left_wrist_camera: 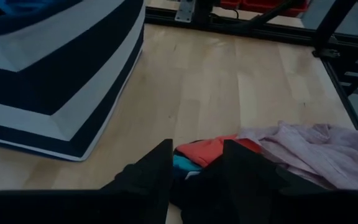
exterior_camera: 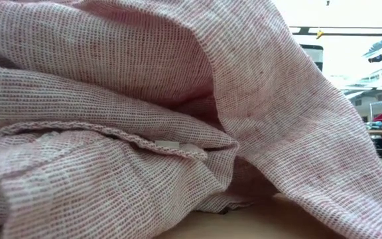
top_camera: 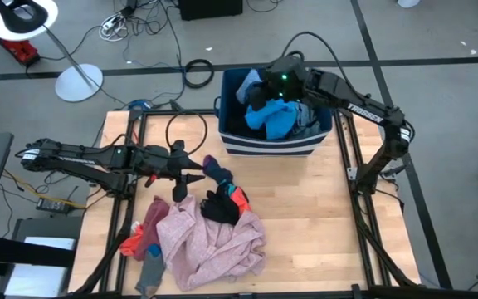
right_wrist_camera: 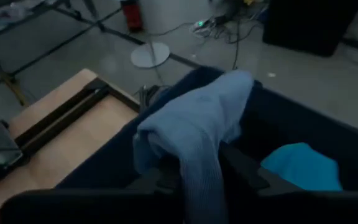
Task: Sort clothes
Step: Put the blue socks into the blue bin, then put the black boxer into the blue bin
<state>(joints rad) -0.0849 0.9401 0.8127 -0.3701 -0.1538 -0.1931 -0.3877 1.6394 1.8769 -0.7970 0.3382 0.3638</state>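
clothes split between two places: a pile on the worktop (top_camera: 322, 216) and a load in one striped bin (top_camera: 274, 148) at the far edge. pile, counted from the high view: one large pink garment (top_camera: 210, 241) spread widest, one black piece (top_camera: 220, 208) on its far side, one red-orange piece (top_camera: 134, 244) at its left edge, one grey sock (top_camera: 150, 272) at the near edge, one dark purplish piece (top_camera: 215, 169) just beyond the black one, and a small red-and-teal bit (top_camera: 239, 198) beside the black piece. the low view is filled almost wholly by the pink garment (exterior_camera: 144, 106), its hem folded over itself. bin holds at least two things: one bright blue garment (top_camera: 276, 118) and one pale grey-blue garment (right_wrist_camera: 197, 134). right pincer (top_camera: 282, 93) is over the bin, clenched on the pale grey-blue garment, which drapes down between its fingers (right_wrist_camera: 244, 168) in the right wrist view; the bright blue garment (right_wrist_camera: 302, 167) lies in the bin beside it. left pincer (top_camera: 191, 178) is high over the worktop at the pile's far-left side, fingers (left_wrist_camera: 151, 174) parted and grasping nothing, with the red-orange and teal fabric (left_wrist_camera: 207, 152) showing in the gap and the pink garment (left_wrist_camera: 316, 149) just beside. two arms in all, one bin, one pile.
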